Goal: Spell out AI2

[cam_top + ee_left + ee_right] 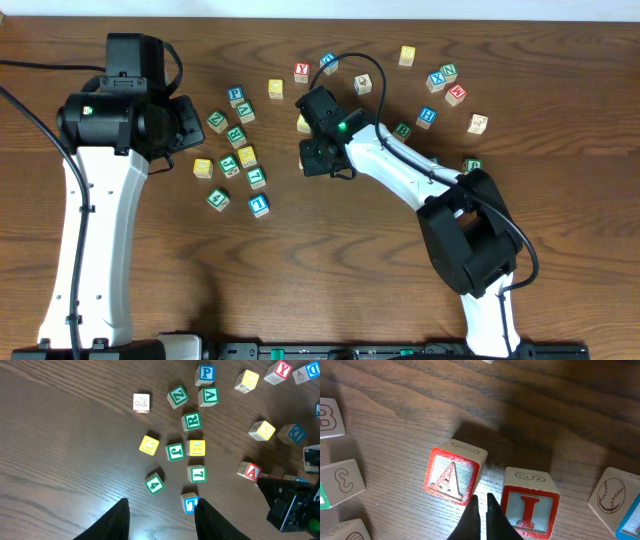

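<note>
Right pincer (481,504) between A (451,476) and I (528,506)

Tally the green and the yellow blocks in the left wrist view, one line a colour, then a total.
Green blocks: 6
Yellow blocks: 4
Total: 10
</note>
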